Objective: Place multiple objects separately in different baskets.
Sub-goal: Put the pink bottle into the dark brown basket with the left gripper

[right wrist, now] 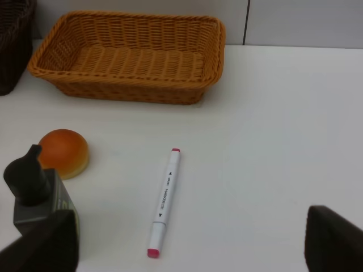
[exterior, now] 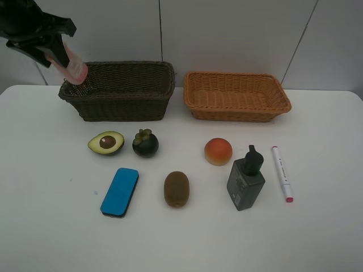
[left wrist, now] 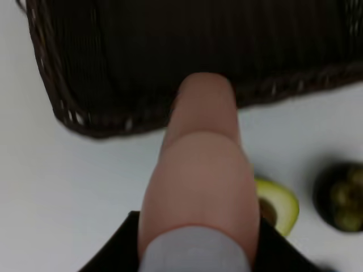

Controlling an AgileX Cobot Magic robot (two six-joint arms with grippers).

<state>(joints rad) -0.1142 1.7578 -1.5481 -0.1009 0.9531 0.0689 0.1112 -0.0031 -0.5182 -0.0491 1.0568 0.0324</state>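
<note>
Nearest the front of the white table (exterior: 45, 238), a blue flat eraser (exterior: 119, 192) is lying beside a brown fuzzy kiwi (exterior: 176, 188). Further right, a dark grey pump bottle (exterior: 245, 180) is standing upright, with a white marker (exterior: 282, 173) with a pink tip lying just beside it. The right claw (right wrist: 187, 243) is hovering over that end with its jaws spread all the way and nothing in them. The marker is lying on the table under it, untouched.

One row back, a green avocado half (exterior: 106, 142) is sitting cut side up, right next to a dark round mangosteen (exterior: 145, 143). An orange-red peach (exterior: 218, 151) is sitting off to the right, near the pump bottle.

Behind those, the two rectangular baskets are sitting side by side with a gap between them. The deep dark brown wicker basket (exterior: 119, 90) is on the left and the shallow light orange-tan wicker basket (exterior: 236, 96) is on the right.

Now the bit that matters: the left claw (exterior: 54, 51) is clenched tight on a pink plastic bottle (exterior: 71, 65). It's holding the bottle tilted in the air, with the lower end hanging right at the left-end rim of the dark basket. I honestly can't tell whether it's touching the wicker. From the wrist cam, the bottle's tip is overlapping that rim.
</note>
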